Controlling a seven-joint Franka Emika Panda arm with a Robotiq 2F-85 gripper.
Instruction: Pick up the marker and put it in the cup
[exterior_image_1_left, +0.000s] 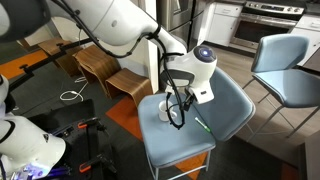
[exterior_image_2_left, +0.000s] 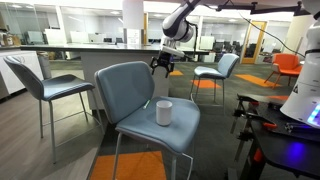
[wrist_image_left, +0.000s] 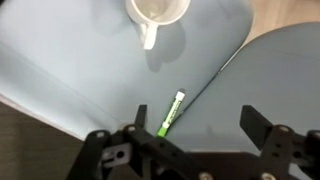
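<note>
The marker (wrist_image_left: 171, 113), a short green stick with a white tip, lies on the blue-grey chair seat (wrist_image_left: 70, 70) close to the seam with the backrest; it also shows in an exterior view (exterior_image_1_left: 201, 125). The cup (wrist_image_left: 158, 12), a small white mug with a loop handle, stands upright on the seat beyond the marker and shows in both exterior views (exterior_image_1_left: 165, 112) (exterior_image_2_left: 164, 112). My gripper (wrist_image_left: 195, 125) is open and empty. It hangs well above the seat (exterior_image_2_left: 166, 64) (exterior_image_1_left: 178, 112), with the marker near the inside of one finger in the wrist view.
The chair's backrest (exterior_image_2_left: 125, 85) rises beside the gripper. More blue-grey chairs (exterior_image_1_left: 285, 65) (exterior_image_2_left: 45, 85) stand nearby. Wooden stools (exterior_image_1_left: 100, 65) and black equipment (exterior_image_1_left: 70, 135) sit on the floor. A long counter (exterior_image_2_left: 90, 50) runs behind.
</note>
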